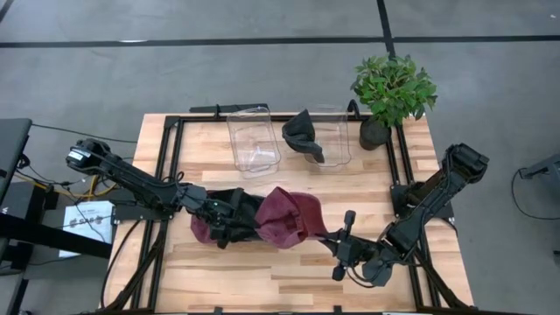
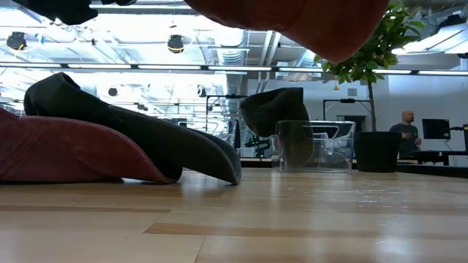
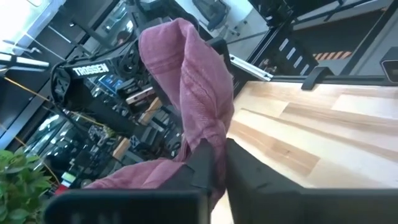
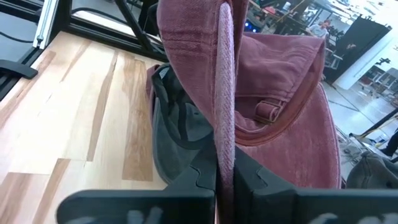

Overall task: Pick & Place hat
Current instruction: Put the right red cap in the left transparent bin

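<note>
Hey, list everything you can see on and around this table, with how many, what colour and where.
Maroon hat: one, dark red, lifted over the table's middle front, gripped from both sides.
Second maroon hat: one, dark red, lying on the table left of centre under a dark hat.
Dark hat: one, charcoal, resting over that maroon hat.
Bins: two, clear plastic, at the table's back centre.
Hat on bin: one, dark grey, hanging over the right bin's edge.
Plant: one, green in a black pot, back right corner.
Table: one, light wood.
Person: one, far off in the room.
Left gripper: shut on the maroon hat.
Right gripper: shut on the same hat's brim.
</note>
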Controlling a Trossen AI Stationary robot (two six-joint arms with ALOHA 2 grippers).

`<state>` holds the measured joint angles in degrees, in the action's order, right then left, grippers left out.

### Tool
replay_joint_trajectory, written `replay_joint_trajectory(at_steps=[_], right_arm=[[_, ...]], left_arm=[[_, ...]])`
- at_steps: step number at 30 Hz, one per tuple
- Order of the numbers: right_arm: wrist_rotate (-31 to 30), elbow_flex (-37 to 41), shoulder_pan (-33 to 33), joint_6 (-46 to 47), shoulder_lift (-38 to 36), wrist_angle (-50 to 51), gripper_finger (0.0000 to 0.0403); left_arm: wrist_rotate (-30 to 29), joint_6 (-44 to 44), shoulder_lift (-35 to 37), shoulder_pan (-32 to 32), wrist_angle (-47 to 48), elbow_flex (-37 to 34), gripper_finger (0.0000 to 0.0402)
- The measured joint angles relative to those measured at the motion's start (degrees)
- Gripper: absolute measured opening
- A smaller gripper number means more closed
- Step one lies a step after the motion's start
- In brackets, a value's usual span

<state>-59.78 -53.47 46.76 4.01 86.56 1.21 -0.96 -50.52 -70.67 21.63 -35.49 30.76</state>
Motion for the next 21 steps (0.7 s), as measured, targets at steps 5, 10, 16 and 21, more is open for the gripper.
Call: replay_joint_trajectory(at_steps=[5, 10, 16, 21], right_arm=[[0.8, 0.0, 0.0, 0.0, 0.0, 0.0, 0.0019], [5.3, 0.0, -1.0, 0.1, 0.0, -0.8, 0.0038], [9.6, 1.2, -3.4, 0.5, 0.0, -2.9, 0.0077], [13.1, 1.7, -5.6, 1.8, 0.0, -3.8, 0.0142]], left_arm=[[0.3, -0.1, 0.0, 0.0, 0.1, 0.0, 0.002], [2.3, -0.2, 0.0, 0.0, 0.1, 0.0, 0.0014], [2.6, -0.2, 0.0, -0.3, -0.5, 0.0, 0.0014], [4.1, 0.0, 0.0, -1.5, -0.5, 0.0, 0.0017]])
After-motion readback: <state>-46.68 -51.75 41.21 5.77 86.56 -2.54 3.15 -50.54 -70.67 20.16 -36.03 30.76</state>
